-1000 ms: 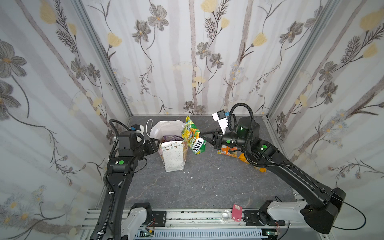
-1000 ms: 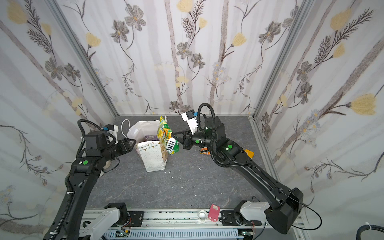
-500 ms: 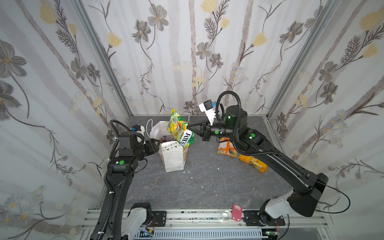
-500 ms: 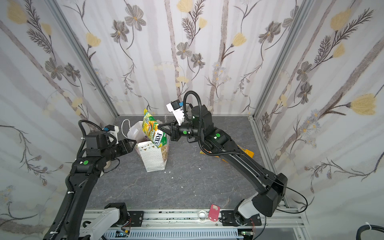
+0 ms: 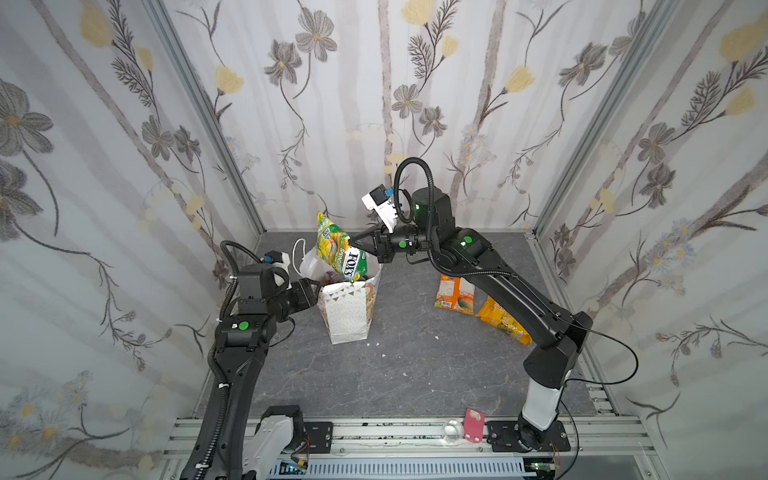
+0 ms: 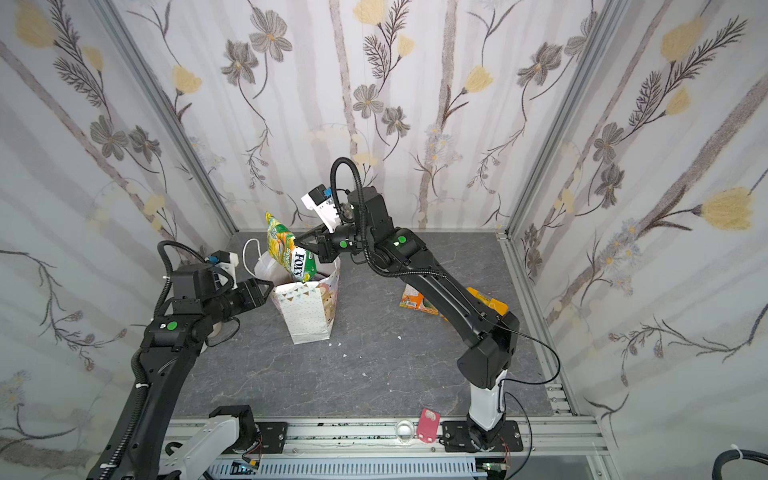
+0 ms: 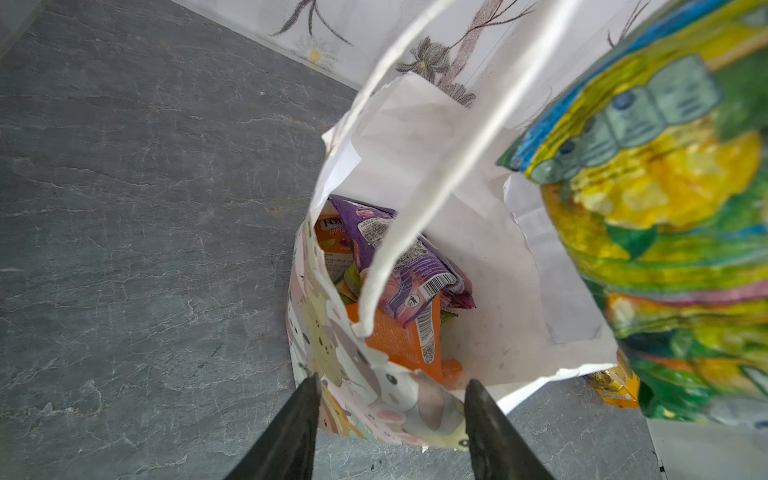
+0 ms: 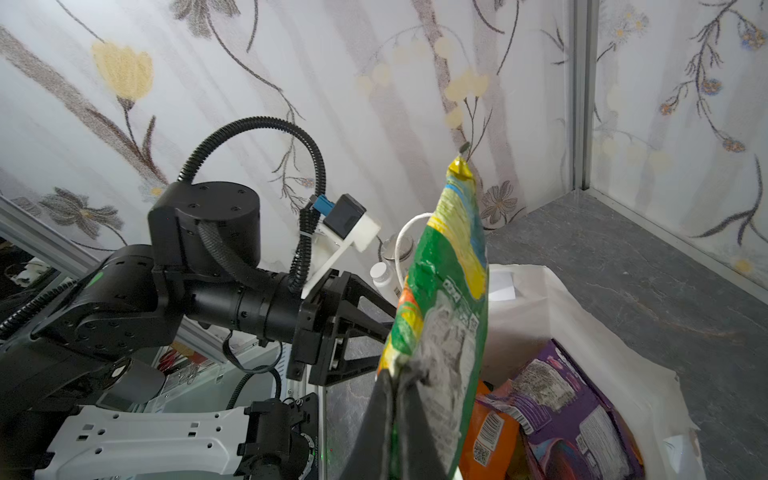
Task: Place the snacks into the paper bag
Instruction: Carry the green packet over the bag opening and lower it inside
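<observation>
Right arm [image 5: 490, 270] reaches leftward, jaws clamped; left arm's [image 5: 245, 332] jaws part-spread.

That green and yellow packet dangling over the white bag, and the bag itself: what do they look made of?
The green and yellow FOX'S packet looks like thin glossy plastic film: it shines, crinkles, and has a crimped top edge. The white printed gift bag looks like matte paper, with sharp creases and a ragged, torn-looking rim in the left wrist view; its white handles appear to be cord, though that is less certain.

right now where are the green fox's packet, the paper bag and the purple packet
green FOX'S packet [image 5: 340, 252]: top view, on its printed front, held over the bag.
paper bag [image 5: 348, 312]: top view, on its dotted front panel.
purple packet [image 7: 415, 266]: left wrist view, on its back, inside the bag.
</observation>
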Available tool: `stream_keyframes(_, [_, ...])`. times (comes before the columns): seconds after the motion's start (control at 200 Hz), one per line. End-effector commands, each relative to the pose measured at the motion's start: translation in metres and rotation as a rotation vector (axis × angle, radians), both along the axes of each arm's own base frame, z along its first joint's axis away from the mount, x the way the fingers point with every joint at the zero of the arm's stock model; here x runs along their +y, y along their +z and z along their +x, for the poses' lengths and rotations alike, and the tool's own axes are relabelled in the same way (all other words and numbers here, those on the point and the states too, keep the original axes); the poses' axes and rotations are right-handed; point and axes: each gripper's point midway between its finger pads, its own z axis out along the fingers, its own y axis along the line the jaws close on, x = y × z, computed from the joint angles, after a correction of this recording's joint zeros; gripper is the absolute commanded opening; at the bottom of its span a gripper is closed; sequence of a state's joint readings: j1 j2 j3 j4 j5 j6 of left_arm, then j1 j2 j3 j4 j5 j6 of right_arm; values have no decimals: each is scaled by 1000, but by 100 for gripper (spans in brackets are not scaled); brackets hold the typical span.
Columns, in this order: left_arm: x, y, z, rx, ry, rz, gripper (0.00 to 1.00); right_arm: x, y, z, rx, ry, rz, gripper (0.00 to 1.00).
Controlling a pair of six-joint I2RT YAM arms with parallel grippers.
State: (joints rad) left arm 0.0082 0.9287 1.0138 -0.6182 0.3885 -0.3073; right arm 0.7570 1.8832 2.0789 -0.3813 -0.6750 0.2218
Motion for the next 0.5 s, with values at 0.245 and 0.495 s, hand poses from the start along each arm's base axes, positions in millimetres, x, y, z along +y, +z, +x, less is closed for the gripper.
stream_keyframes(0.245, [-2, 3, 4, -20, -16, -1, 55, 1, -27, 20, -2, 84, -69, 0])
stream_keyframes(0.495, [-1, 4, 3, -20, -11, 5, 55, 8, -28, 14, 1, 162, -72, 0])
